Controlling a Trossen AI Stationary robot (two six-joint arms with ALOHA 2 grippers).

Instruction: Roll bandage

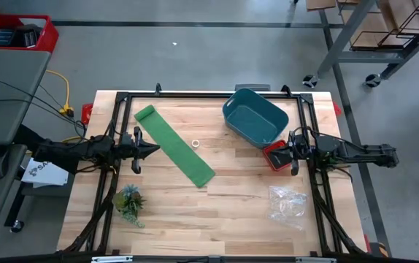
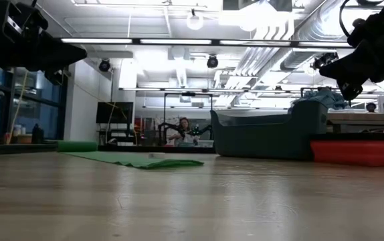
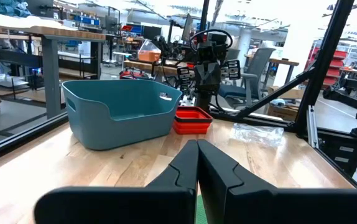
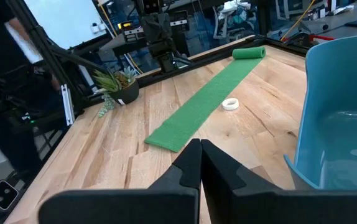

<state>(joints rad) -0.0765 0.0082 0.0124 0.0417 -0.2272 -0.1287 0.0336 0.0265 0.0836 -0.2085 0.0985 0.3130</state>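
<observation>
We see two black arms, jointed, with exposed dark cabling along the links. Left gripper [image 3: 197, 163] and right gripper [image 4: 200, 160]: matte black, angular fingers tapering to points, mounted on a broad flat black bar.

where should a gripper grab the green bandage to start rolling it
Probably the small rolled end, at the far-left corner of the bandage. The rest lies flat on the table, offering little to pinch. The left gripper, shut, is closest; come from above, fingers across the roll.
</observation>
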